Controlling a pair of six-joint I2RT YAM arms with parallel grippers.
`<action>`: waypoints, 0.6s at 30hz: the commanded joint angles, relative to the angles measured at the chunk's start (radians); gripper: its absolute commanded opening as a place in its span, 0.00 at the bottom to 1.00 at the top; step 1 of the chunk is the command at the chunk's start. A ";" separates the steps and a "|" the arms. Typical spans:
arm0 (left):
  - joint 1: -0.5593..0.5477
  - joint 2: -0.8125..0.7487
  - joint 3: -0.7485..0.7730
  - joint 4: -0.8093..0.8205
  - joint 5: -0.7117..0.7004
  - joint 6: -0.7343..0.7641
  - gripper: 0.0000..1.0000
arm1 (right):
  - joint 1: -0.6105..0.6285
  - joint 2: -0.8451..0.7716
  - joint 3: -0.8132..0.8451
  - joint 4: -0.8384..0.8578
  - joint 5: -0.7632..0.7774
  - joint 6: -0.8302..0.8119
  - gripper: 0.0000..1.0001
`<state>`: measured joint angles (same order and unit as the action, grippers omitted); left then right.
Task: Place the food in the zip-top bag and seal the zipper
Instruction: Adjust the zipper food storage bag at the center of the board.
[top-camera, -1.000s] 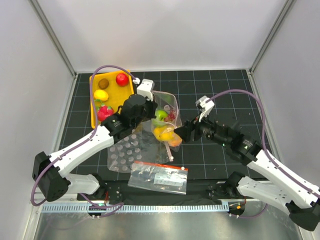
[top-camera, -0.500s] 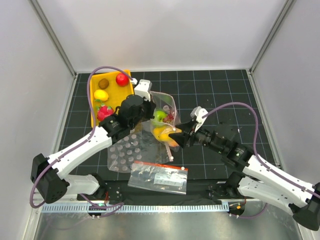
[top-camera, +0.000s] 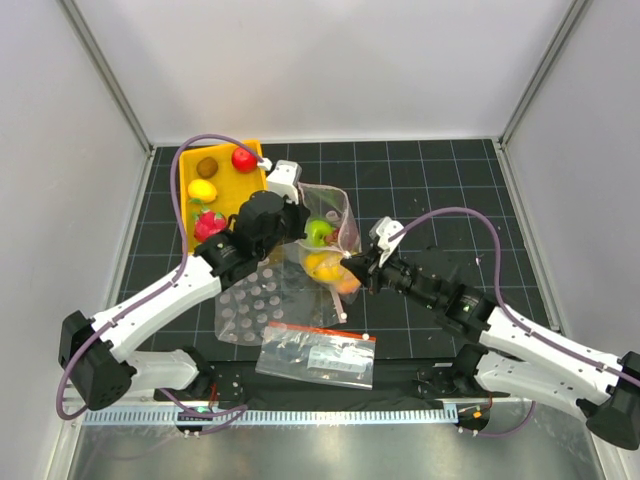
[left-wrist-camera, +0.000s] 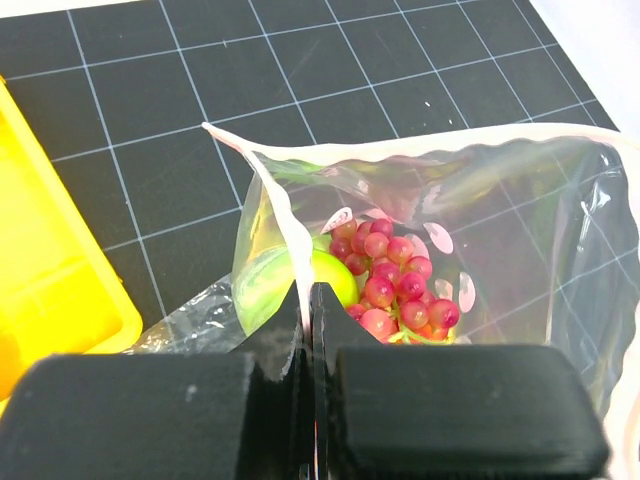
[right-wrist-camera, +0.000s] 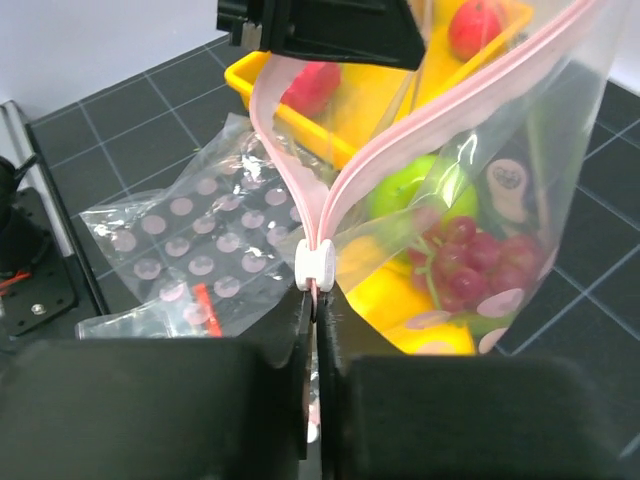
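The zip-top bag (top-camera: 338, 215) hangs lifted between both arms. Inside it are food pieces: a green apple (top-camera: 320, 230), a yellow fruit (top-camera: 322, 264), an orange piece (top-camera: 346, 283) and red grapes (left-wrist-camera: 395, 285). My left gripper (top-camera: 300, 222) is shut on the bag's rim (left-wrist-camera: 270, 190), with the green fruit (left-wrist-camera: 262, 290) just behind its tips. My right gripper (right-wrist-camera: 318, 296) is shut on the pink zipper (right-wrist-camera: 440, 110) end, right under the white slider (right-wrist-camera: 318, 265). Above the slider the two zipper strips spread apart, so the mouth stands open.
A yellow tray (top-camera: 226, 190) at the back left holds a red apple (top-camera: 243, 158), a brown fruit (top-camera: 207, 166), a lemon (top-camera: 202, 190) and a red fruit (top-camera: 209, 224). A clear bag with pink dots and a printed red-banded bag (top-camera: 318, 352) lie under and in front of the bag.
My right arm has reached left to the bag and its jaws have closed on the zipper end below the slider. The left gripper has kept its hold on the rim.
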<state>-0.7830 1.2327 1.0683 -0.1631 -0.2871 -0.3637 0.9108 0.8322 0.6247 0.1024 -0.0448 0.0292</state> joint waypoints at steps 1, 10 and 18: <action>0.007 -0.044 -0.001 0.027 0.002 0.000 0.00 | 0.005 -0.053 0.039 0.022 0.040 0.008 0.01; -0.059 -0.136 -0.005 0.025 -0.063 0.052 0.53 | 0.005 -0.085 0.294 -0.392 0.143 0.103 0.01; -0.176 -0.266 -0.001 0.033 -0.072 0.163 0.81 | 0.005 -0.045 0.438 -0.596 0.099 0.117 0.01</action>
<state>-0.9302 1.0279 1.0580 -0.1692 -0.3527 -0.2672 0.9108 0.7792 1.0100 -0.4370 0.0784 0.1291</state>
